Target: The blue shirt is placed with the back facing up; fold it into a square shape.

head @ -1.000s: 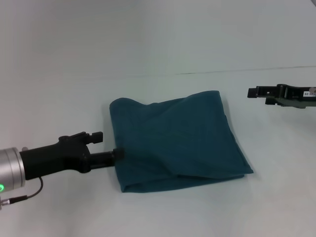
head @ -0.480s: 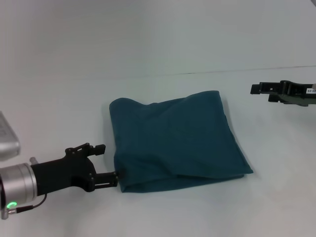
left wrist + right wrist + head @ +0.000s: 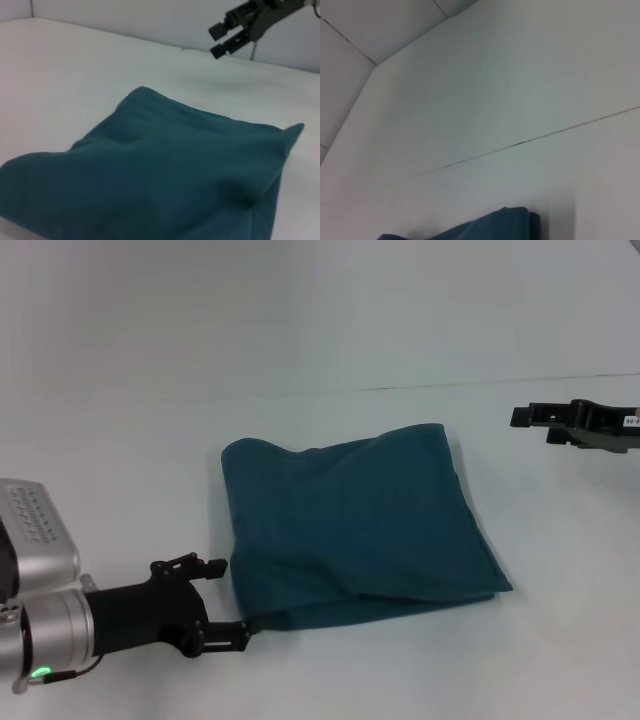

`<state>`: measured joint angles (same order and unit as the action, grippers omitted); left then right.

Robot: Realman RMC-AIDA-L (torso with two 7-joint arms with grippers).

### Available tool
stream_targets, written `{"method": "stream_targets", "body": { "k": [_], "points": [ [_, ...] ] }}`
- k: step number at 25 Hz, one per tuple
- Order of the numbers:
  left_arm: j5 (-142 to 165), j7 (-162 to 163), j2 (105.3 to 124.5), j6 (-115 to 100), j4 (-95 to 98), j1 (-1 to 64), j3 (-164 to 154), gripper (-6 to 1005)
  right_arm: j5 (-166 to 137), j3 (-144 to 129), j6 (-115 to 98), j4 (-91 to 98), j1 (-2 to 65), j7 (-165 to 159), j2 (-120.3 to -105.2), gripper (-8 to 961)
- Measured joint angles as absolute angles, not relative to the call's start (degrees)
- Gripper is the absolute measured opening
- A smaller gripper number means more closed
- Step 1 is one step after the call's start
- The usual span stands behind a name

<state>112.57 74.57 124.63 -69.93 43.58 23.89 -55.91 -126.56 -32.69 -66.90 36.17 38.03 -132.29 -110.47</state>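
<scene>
Fingers (image 3: 232, 632) of the left gripper (image 3: 222, 602) stand parted, one prong up near the shirt's left edge and the other low, at the near left corner. That lower prong reaches right up to the corner of the blue shirt (image 3: 358, 526); whether it actually touches the cloth or just sits beside it, I cannot tell. Nothing is held between the prongs. The black gripper body runs back to a silver wrist at the near left of the white table (image 3: 300, 330).

The shirt lies flat on the table in a rough square, folded over itself, with layered edges showing along the near side. Only plain teal-blue cloth faces up. Its top left corner is rounded and slightly puffed, and soft creases run across the middle.

Off to the far right, the right gripper (image 3: 531, 417) hangs above the table, well apart from the shirt's upper right corner and pointing toward it. Seen from the left wrist, its two dark fingers (image 3: 231, 35) sit a small gap apart with nothing between them, high beyond the far side of the shirt (image 3: 165, 175). From the right wrist, only the far edge of the shirt (image 3: 495, 224) peeks in against the bare table (image 3: 520, 90).
</scene>
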Motion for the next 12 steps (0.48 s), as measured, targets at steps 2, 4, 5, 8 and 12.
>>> {"method": "stream_targets", "body": {
  "k": [2,4,5,8,12],
  "points": [
    [112.6,74.5,124.63,-69.7,43.5,23.9,-57.0,883,-126.6,-32.7,-66.9,36.2,38.0,-132.3,-110.47,825],
    [112.6,74.4,124.63,-69.0,43.4,24.0,-58.5,881,-126.6,-32.7,-66.8,36.2,37.9,-132.3,-110.47,825],
    [112.6,74.4,124.62,-68.2,43.3,24.0,-59.6,880,-126.6,-32.7,-66.8,36.2,37.9,-132.3,-110.47,825],
    [112.4,74.5,124.63,-65.9,43.1,24.1,-62.5,877,-126.6,-32.7,-66.8,36.2,37.8,-132.3,-110.47,824],
    [112.2,74.7,124.63,-65.1,43.0,24.4,-63.5,874,-126.6,-32.7,-66.8,36.2,37.8,-132.4,-110.47,824]
  ]
}}
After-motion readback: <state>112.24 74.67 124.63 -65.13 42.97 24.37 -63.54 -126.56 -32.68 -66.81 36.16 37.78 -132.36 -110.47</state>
